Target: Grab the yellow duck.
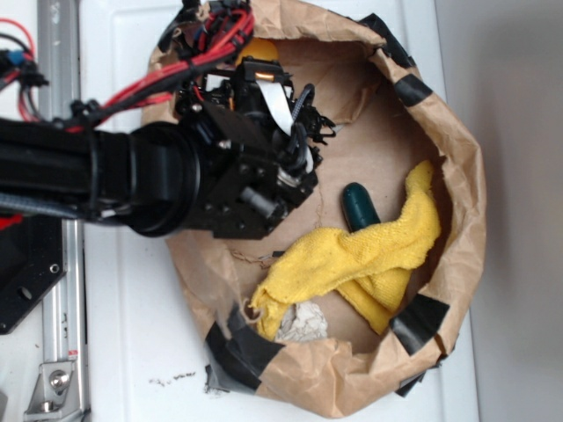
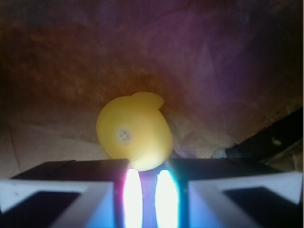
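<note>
A: Inside the brown paper bag (image 1: 457,167) on the white table (image 1: 132,352), we are hovering the claw (image 2: 145,187) right at the yellow duck (image 2: 134,137). In the wrist view the duck is lying tipped over, its base plug facing us, just beyond the fingertips (image 2: 132,194).

B: Are we gripping it yet?

A: We are judging not. The two fingertips are sitting close together with only a thin gap between them, and the duck's lower edge is just meeting their tops; nothing is clamped.

B: So we are in the approach step. Next we are needing to spread the claw wider than the duck's body, push forward around it, then squeeze.

A: Agreed. From the exterior view the arm is covering nearly all of the duck near the bag's upper rim.

B: What else are we watching?

A: The yellow towel (image 1: 369,255) and the dark green object (image 1: 359,207) are lying well apart from the duck, so neither is blocking us. The bag wall behind the duck is crowding the reach, though.
</note>
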`<state>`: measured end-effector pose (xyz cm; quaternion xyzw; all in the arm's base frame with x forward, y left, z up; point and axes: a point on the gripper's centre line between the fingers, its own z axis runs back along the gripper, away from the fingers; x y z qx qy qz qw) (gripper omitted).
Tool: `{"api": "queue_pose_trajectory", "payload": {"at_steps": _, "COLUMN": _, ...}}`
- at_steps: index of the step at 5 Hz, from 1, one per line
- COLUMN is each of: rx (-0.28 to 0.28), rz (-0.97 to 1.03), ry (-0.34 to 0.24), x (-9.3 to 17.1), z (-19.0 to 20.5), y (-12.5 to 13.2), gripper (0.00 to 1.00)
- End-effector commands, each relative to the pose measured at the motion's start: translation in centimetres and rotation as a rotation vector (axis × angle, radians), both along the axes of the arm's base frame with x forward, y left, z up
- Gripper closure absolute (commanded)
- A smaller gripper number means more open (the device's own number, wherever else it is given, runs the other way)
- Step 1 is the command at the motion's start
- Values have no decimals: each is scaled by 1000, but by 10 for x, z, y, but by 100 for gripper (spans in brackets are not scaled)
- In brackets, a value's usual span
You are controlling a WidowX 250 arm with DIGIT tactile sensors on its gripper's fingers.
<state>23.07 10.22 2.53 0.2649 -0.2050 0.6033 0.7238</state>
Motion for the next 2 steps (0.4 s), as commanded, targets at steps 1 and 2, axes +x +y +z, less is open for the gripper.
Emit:
{"api": "queue_pose_trajectory", "payload": {"at_steps": 1, "rx": 3, "rz": 42, "ry": -62, "x": -9, "z": 24, "y": 18, "gripper": 0}}
{"api": "queue_pose_trajectory", "payload": {"at_steps": 2, "rx": -43, "rz": 65, "ry": -90, "x": -11, "z": 28, "y": 30, "gripper": 0}}
